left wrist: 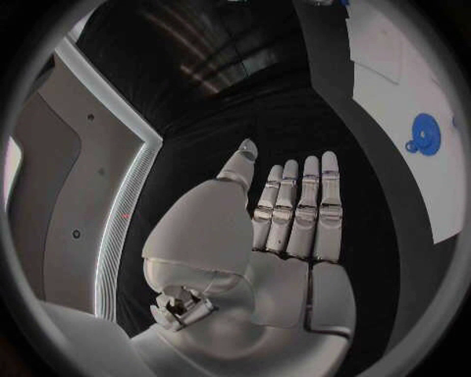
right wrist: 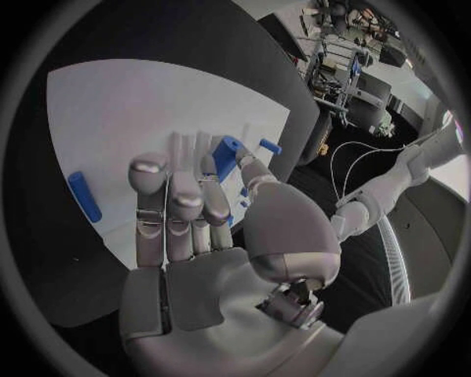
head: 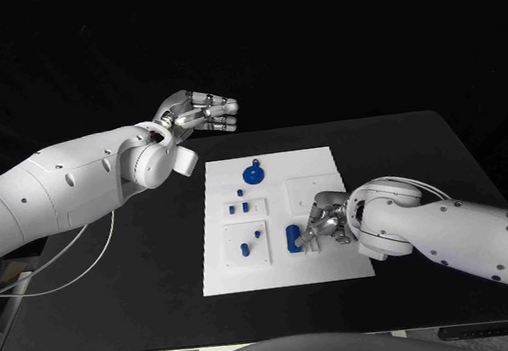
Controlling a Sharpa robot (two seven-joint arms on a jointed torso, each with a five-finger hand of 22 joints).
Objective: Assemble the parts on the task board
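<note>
Black desk (head: 117, 279) carrying task board (head: 340, 264) | right hand (head: 327, 223) empty, blue part (right wrist: 227, 154) beside its fingertips | left hand (head: 197, 113) hovering open, well apart.

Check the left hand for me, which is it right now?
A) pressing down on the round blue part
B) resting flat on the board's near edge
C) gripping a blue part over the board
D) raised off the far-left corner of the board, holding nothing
D: the left hand hangs beyond the task board with nothing in it; its wrist view shows bare fingers held straight together.
</note>
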